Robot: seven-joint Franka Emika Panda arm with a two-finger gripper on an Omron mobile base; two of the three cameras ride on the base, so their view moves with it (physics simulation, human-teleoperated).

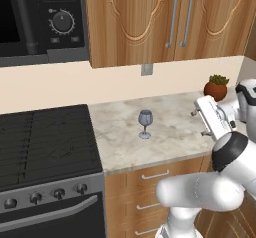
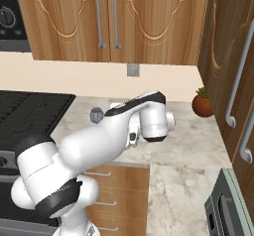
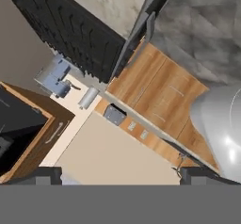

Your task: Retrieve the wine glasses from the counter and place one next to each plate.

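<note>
Light: bright, even, no clear source.
Shadows: faint, soft beneath the cabinets [image 1: 165,22].
Glare: white highlight on the arm [image 1: 200,192].
Sharpness: slightly soft, rendered throughout.

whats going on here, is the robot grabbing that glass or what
Not yet. One wine glass stands upright on the marble counter to the right of the stove, untouched. The gripper is open and empty, off to the glass's right above the counter, apart from it. A potted plant sits at the back by the wall. Nothing is held, so the pickup has not begun.
</note>
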